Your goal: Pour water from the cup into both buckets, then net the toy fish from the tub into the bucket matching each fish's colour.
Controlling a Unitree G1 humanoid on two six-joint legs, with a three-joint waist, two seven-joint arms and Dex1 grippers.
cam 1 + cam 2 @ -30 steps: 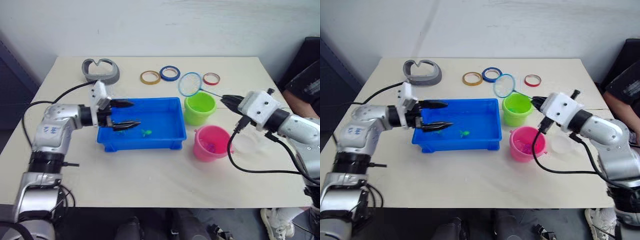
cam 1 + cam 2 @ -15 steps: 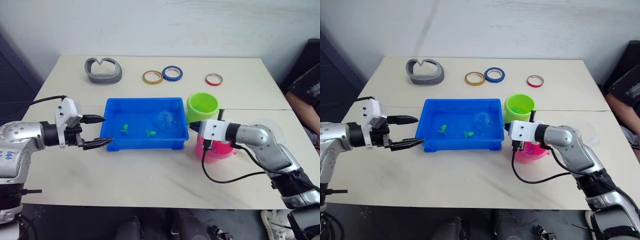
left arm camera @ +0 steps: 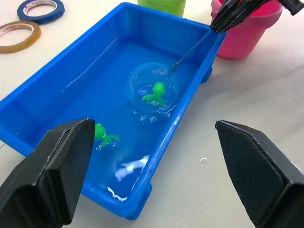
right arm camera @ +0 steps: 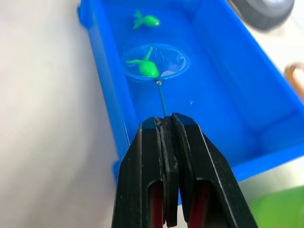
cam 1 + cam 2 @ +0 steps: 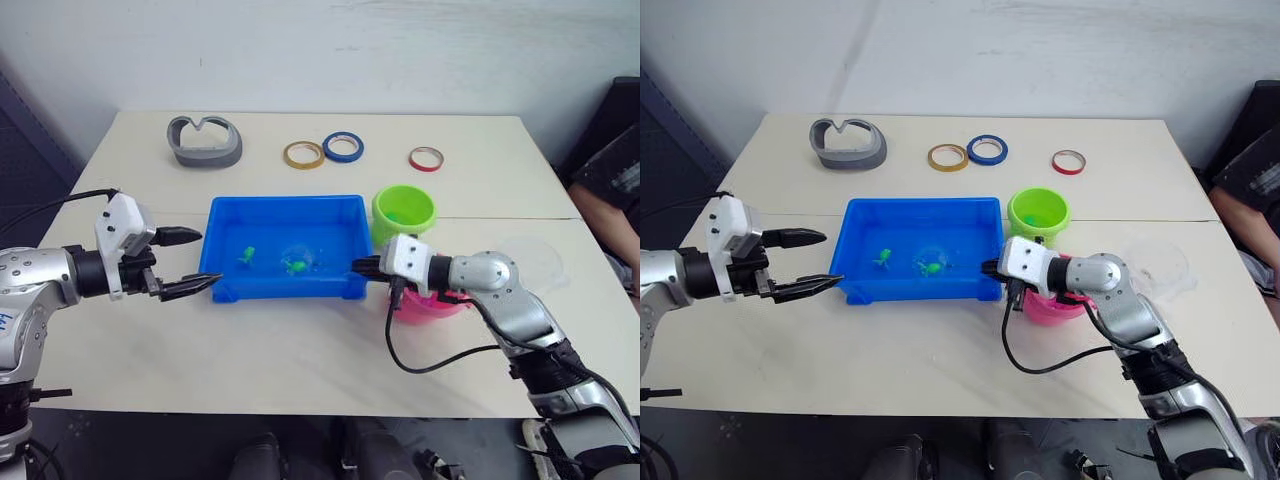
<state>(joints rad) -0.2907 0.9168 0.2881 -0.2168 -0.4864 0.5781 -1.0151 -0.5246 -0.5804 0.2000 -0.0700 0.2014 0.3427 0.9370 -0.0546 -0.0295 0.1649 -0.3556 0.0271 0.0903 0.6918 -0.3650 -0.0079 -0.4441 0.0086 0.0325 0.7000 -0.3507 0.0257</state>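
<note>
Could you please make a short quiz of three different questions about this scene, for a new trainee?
1. True or false: the net lies in the water of the blue tub with a green fish over its hoop.
2. Which claw holds the net's handle? A) the left claw B) the right claw C) neither of them
3. Fill in: the second green fish in the tub lies ____ the hoop.

Key
1. True.
2. B. The right claw is shut on the thin handle at the tub's end nearest the pink bucket; the left claw is open beside the tub's other end.
3. Outside.
</note>
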